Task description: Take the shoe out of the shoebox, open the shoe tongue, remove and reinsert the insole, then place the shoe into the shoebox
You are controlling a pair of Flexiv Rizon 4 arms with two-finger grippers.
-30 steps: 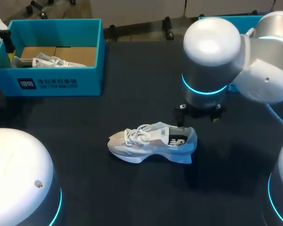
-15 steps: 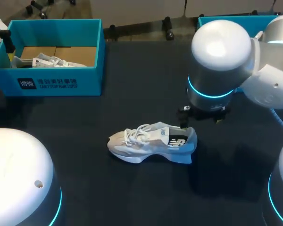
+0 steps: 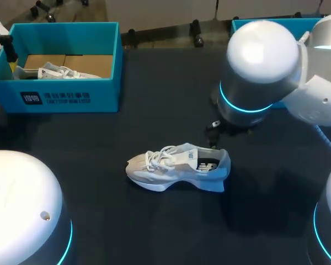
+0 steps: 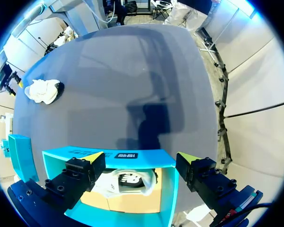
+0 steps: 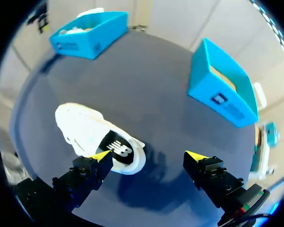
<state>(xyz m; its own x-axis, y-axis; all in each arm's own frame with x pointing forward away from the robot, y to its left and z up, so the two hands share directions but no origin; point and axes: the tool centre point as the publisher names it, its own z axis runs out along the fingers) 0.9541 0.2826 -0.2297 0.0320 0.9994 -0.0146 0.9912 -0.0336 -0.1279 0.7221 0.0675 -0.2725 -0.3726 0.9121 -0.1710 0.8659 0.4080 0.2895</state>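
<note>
Our right fingers (image 5: 100,157) have drawn back from the heel of the white laced shoe (image 3: 176,165), upright on the dark matte surface (image 3: 154,232). They stand wide apart, empty, as do our left fingers (image 4: 92,157).

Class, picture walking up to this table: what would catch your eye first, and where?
A white shoe stands midway across the dark table, the open right gripper near its heel. At the far left corner a turquoise shoebox holds a second shoe, the left gripper above it.
</note>
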